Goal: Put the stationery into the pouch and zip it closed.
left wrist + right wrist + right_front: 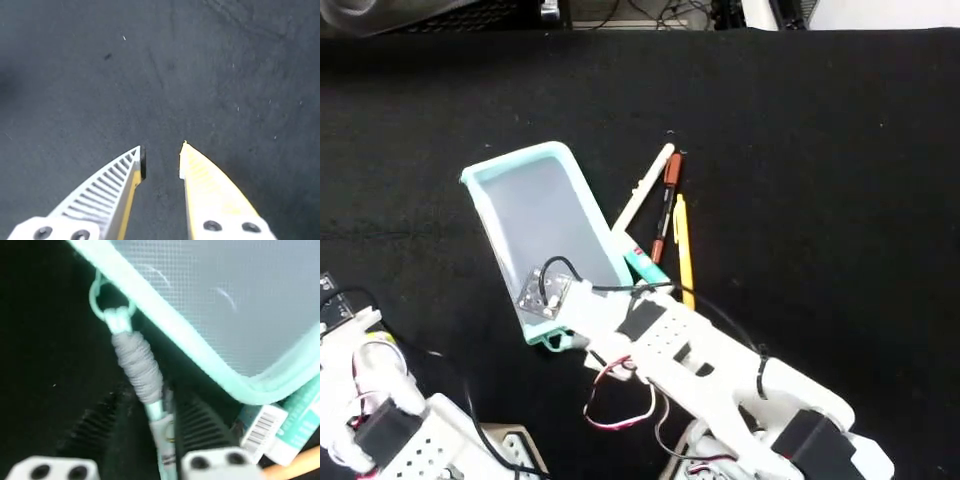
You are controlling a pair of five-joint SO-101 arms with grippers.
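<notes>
Your right gripper (152, 407) is closing around the zip pull (136, 362) at the lower corner of the pouch (535, 215), left of centre in the high view. That is probably to work the zip open, since the pens (670, 210) lie outside, just right of the pouch. The right wrist view shows that; from above, the arm (720, 370) hides it. Your left gripper (161, 159) hangs parted over bare table (150, 75), holding nothing, likely parked out of the way.
</notes>
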